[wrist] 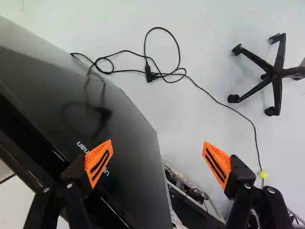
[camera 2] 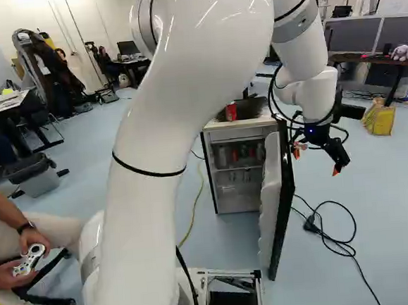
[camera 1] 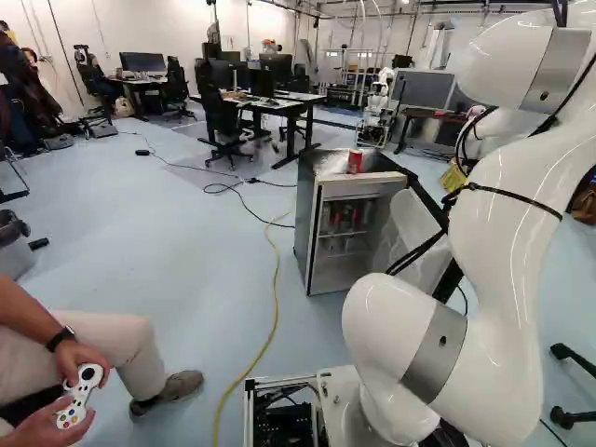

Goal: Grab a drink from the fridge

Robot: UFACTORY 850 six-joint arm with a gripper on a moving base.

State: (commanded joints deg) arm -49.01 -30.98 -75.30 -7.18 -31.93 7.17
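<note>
an open door between the gripper and the drinks

the likeliest trouble is a knock. the gripper [wrist: 157,144] has its fingers spread, with nothing pinched between them, and is on the outer side of the fridge door [camera 2: 288,206]. the cans and bottles [camera 2: 244,151] sit on a shelf inside the mini fridge [camera 1: 303,200], so a straight sideways move would probably push the door shut. one finger looks near that dark outer face in the wrist view; i cannot tell whether they touch.

the door's free edge juts towards the mobile base [camera 2: 231,273], close by, so driving ahead could ram it. lifting over the door's top edge, or backing round its free edge, seems safer, though a low elbow might catch. inside, the shelf and side walls leave a tight slot, and a crooked entry could topple neighbours. (the red can [camera 1: 355,162] up on the fridge top is a tempting decoy, and easily swept off.)

the roomier side is over the floor, where a black cable [wrist: 214,99] lies looped near a chair base [wrist: 274,74].
</note>
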